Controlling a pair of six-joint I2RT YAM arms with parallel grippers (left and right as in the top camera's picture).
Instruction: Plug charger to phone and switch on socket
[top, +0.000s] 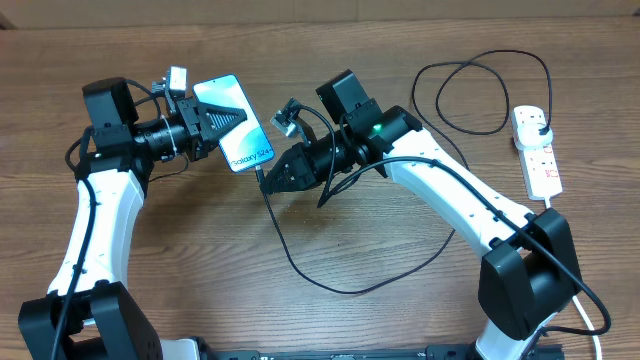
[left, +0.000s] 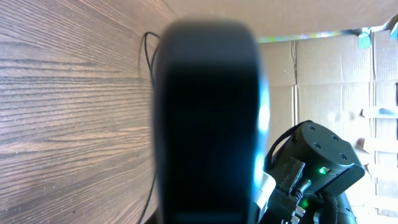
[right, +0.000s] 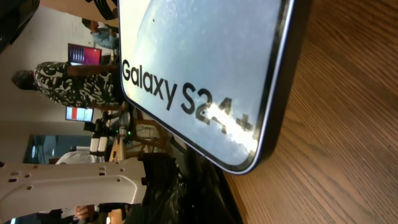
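The phone (top: 243, 140) is held tilted above the table, its light blue screen reading "Galaxy S24+" (right: 199, 62). My left gripper (top: 230, 117) is shut on its upper part. In the left wrist view the phone's dark back (left: 205, 124) fills the middle. My right gripper (top: 268, 177) is shut on the connector end of the charger (top: 300, 268), right at the phone's lower edge. The black cable loops over the table to a black plug (top: 538, 122) seated in the white socket (top: 540, 165) at the far right. Whether the tip is in the phone is hidden.
The charger cable lies in a wide loop in front of the right arm (top: 450, 190) and in another loop at the back right (top: 470, 95). The socket's thick white cord (top: 585, 315) runs off the front right. Cardboard boxes (left: 329, 68) stand beyond the table.
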